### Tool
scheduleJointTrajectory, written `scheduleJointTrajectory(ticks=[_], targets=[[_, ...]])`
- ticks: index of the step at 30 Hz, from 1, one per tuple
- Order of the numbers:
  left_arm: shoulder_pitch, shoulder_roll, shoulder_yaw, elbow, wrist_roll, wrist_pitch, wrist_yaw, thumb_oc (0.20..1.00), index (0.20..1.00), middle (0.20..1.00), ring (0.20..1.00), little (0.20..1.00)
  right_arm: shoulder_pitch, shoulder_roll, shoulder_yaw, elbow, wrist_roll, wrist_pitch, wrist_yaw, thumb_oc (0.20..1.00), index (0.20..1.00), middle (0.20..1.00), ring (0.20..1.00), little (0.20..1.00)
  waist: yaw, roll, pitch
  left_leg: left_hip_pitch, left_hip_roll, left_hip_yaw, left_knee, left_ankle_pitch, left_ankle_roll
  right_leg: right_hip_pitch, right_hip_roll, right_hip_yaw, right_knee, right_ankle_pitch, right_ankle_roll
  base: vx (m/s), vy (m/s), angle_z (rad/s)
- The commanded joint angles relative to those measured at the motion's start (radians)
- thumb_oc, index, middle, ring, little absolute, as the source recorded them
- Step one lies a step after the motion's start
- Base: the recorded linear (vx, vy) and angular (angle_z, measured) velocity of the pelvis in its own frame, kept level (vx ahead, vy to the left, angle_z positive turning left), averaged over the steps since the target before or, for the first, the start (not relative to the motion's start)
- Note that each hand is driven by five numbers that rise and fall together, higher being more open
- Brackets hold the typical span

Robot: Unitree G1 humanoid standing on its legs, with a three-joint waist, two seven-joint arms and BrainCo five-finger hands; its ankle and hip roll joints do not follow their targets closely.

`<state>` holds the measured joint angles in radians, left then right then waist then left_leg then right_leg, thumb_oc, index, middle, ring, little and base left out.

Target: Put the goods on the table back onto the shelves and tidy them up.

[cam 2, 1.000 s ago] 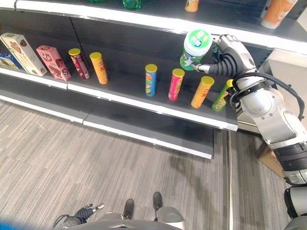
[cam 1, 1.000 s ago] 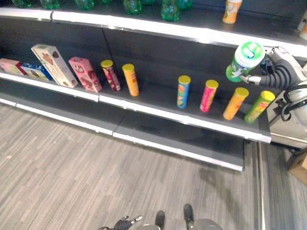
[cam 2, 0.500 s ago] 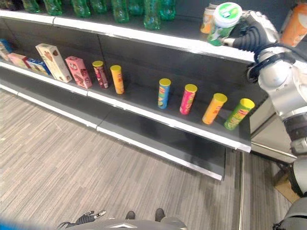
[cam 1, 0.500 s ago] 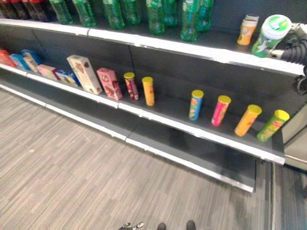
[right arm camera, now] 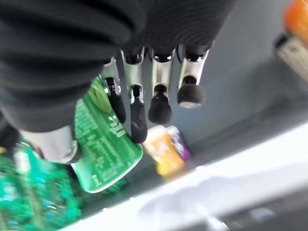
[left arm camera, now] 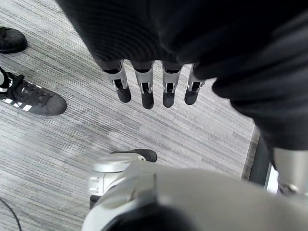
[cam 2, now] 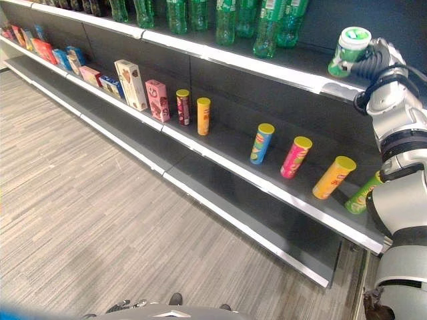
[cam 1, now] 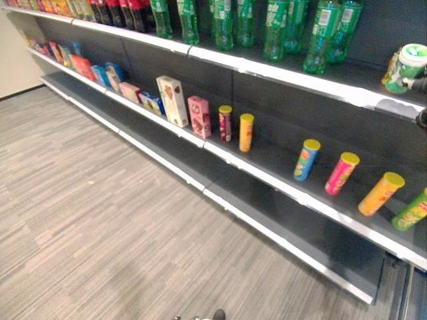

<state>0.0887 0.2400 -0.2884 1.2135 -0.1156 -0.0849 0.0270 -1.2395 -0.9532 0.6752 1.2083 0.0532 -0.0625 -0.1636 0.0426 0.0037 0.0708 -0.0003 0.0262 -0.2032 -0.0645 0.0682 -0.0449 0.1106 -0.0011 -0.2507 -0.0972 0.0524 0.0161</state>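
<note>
My right hand (cam 2: 373,61) holds the green cup with a white lid (cam 2: 348,52), fingers (right arm camera: 134,113) curled round its side, at the top shelf (cam 2: 280,67), right of the row of green bottles (cam 2: 267,27) standing there. In the right wrist view an orange cup (right arm camera: 164,151) stands on that shelf just beyond the green one; I cannot tell whether the held cup rests on the shelf. On the shelf below the bottles stand crisp tubes, well apart: blue (cam 2: 261,143), pink (cam 2: 295,157), orange (cam 2: 333,177), green (cam 2: 363,193). My left hand (left arm camera: 149,82) hangs over the grey floor (left arm camera: 57,139), fingers straight, holding nothing, near a person's black shoe (left arm camera: 31,96).
</note>
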Motion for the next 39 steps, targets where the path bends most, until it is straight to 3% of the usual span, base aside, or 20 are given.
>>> scheduleJointTrajectory(ticks=[1,16,28,29,30,39], targets=[[-0.049,0.058,-0.029,0.019,-0.024,-0.019,0.009,1.000,1.000,1.000,1.000,1.000,-0.104,-0.046,0.016,0.071,-0.021,-0.009,-0.039,0.200,0.200,0.200,0.200,0.200,0.025,-0.041,0.010,0.099,0.015,0.037,0.037,-0.115,-0.092,-0.058,-0.057,0.076,0.079,-0.112,0.067,0.03,-0.062,0.27],[-0.043,0.064,-0.013,0.026,-0.038,-0.016,0.010,1.000,1.000,1.000,1.000,1.000,-0.118,-0.115,0.013,0.078,-0.022,-0.007,-0.067,0.200,0.200,0.200,0.200,0.200,0.023,0.018,0.035,0.074,0.041,-0.007,0.036,-0.062,-0.127,-0.076,-0.065,0.013,0.148,-0.167,0.043,0.02,-0.065,0.29],[-0.049,0.058,-0.003,0.053,-0.044,-0.015,0.016,1.000,1.000,1.000,1.000,1.000,-0.128,-0.105,0.036,0.086,-0.040,-0.006,-0.068,0.200,0.200,0.200,0.200,0.200,0.016,0.022,0.029,0.082,0.049,-0.010,0.026,-0.032,-0.139,-0.064,-0.064,-0.006,0.165,-0.183,0.034,0.03,-0.042,0.15],[-0.050,0.056,-0.005,0.051,-0.040,-0.016,0.018,1.000,1.000,1.000,1.000,1.000,-0.126,-0.095,0.036,0.095,-0.048,-0.006,-0.070,0.787,0.787,0.787,0.787,0.787,0.016,0.019,0.027,0.086,0.050,-0.005,0.023,-0.035,-0.139,-0.061,-0.063,-0.004,0.161,-0.182,0.035,0.00,0.000,0.00],[-0.051,0.056,-0.005,0.050,-0.038,-0.017,0.020,1.000,1.000,1.000,1.000,1.000,-0.125,-0.091,0.033,0.096,-0.049,-0.007,-0.072,1.000,1.000,1.000,1.000,1.000,0.017,0.017,0.027,0.087,0.051,-0.002,0.022,-0.037,-0.138,-0.061,-0.062,-0.003,0.159,-0.181,0.035,0.00,0.000,0.00],[-0.049,0.058,0.007,0.057,-0.035,-0.017,0.020,1.000,1.000,1.000,1.000,1.000,-0.156,-0.101,0.051,0.054,-0.076,-0.009,-0.108,1.000,1.000,1.000,1.000,1.000,0.015,-0.003,0.022,0.097,0.052,0.016,0.009,-0.063,-0.132,-0.048,-0.056,0.010,0.129,-0.169,0.040,0.00,0.019,-0.03]])
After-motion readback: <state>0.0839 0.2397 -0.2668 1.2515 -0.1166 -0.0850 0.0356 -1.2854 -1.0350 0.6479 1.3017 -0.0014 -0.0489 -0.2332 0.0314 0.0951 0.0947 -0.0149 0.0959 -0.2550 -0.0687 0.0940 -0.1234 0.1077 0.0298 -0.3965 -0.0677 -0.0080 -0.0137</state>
